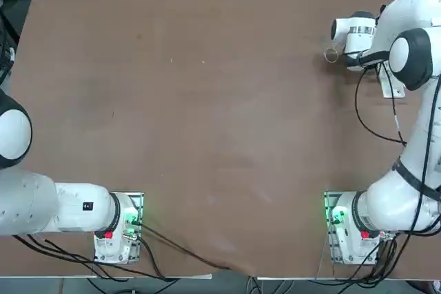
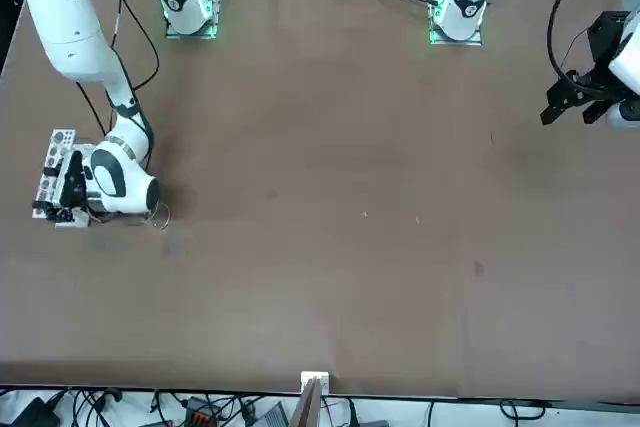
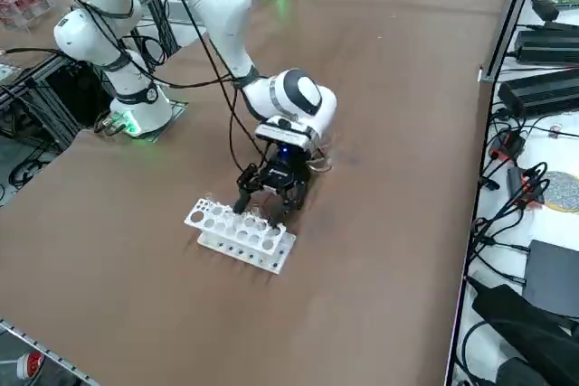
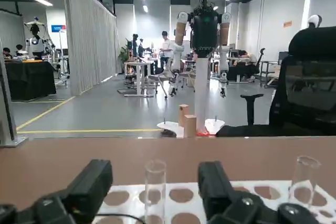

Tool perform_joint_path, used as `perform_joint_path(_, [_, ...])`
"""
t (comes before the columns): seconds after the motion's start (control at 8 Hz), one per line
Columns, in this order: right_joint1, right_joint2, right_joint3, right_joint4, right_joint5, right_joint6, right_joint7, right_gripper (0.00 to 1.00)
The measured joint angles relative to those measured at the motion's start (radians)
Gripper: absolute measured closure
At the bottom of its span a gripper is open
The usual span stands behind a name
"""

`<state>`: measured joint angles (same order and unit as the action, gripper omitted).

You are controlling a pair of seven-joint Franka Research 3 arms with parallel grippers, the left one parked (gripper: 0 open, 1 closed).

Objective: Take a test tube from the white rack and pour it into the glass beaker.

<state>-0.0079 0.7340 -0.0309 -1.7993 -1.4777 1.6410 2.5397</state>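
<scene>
The right tool (image 3: 268, 205) is held nearly level over the white rack (image 3: 239, 234), at the far right part of the brown desk (image 1: 207, 101) as the robot sees it. Its two dark fingers (image 4: 92, 184) stand apart, released, w/ a clear test tube (image 4: 155, 190) upright in the gap between them. In the wrist view neither finger pad touches the glass; the tube sits in a rack hole, not gripped.

A 2nd clear tube (image 4: 303, 179) stands upright in another hole of the rack, off to one side of the tool. Other holes nearby show as dark rounds w/ nothing in them.

In the side view the rack lies flat on the desk, long side running roughly across the picture, w/ the tool over its far edge, approx. mid-length. In the front view the rack (image 2: 55, 172) shows at the picture's left edge, partly hidden behind the arm's wrist.

The glass beaker (image 1: 332, 54) stands on the desk just beside the wrist, on the side toward the desk's middle, apart from the rack. In the front view the beaker (image 2: 160, 215) is a faint round rim near the white wrist housing. Can't tell if it holds anything.

Beyond the desk edge, the wrist view shows an open hall w/ people standing far off and a black chair (image 4: 310, 87) close by.
</scene>
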Motion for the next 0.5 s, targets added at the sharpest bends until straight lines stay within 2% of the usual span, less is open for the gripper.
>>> perform_joint_path(0.25, [0.020,-0.085,0.004,0.036,0.107,-0.017,-0.180,0.00])
perform_joint_path(0.5, [0.058,-0.208,0.006,0.068,0.264,-0.020,-0.445,0.00])
